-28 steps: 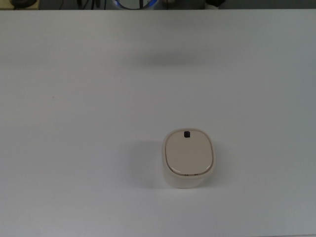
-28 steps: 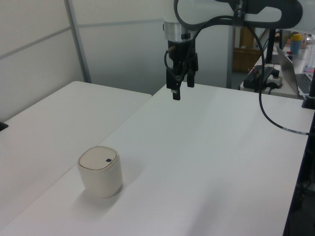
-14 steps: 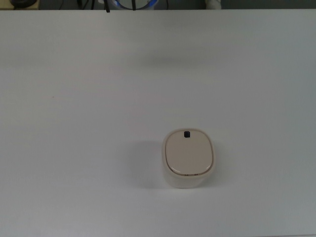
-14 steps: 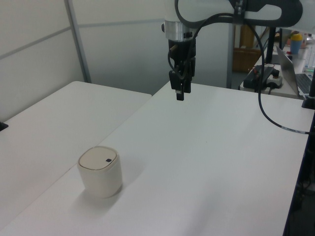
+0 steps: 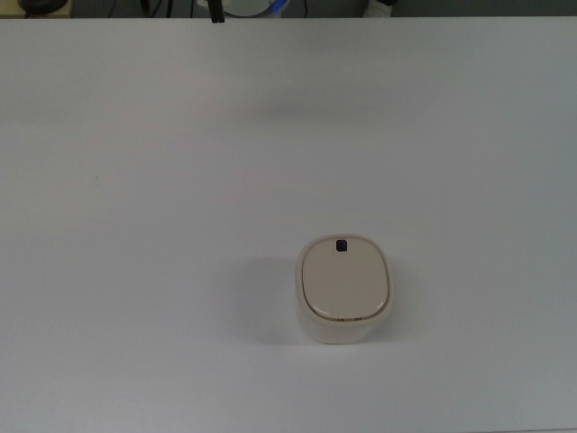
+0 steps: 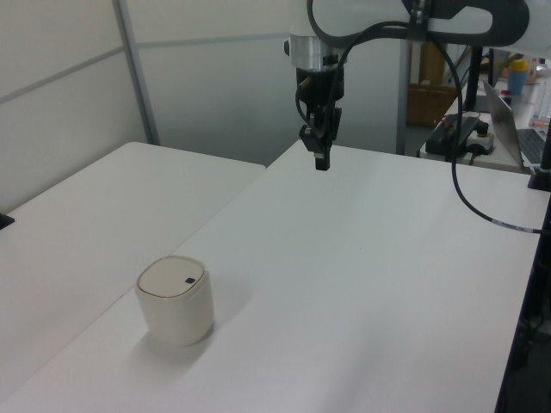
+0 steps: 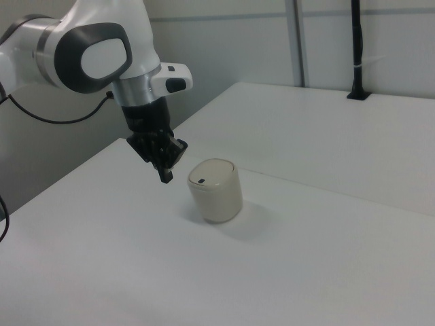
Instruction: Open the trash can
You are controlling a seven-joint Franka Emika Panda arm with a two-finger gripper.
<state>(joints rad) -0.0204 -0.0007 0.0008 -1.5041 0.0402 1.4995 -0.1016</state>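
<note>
White table (image 6: 362,284) surface fills the scene, with grey partition walls (image 6: 207,77) behind and a cluttered bench with cables at the left view's right edge. Robot arm (image 7: 88,54), white with dark joints, reaches in above the table. Its claw (image 6: 321,161) hangs pointing downward, clear of the surface, fingers together, holding nothing. Trash can (image 6: 176,299), cream-beige, stands upright on the table, well apart from the claw in the left view. Lid (image 5: 344,280) lies flat and closed. Black button (image 5: 341,244) sits at the lid's far edge in the top view.
</note>
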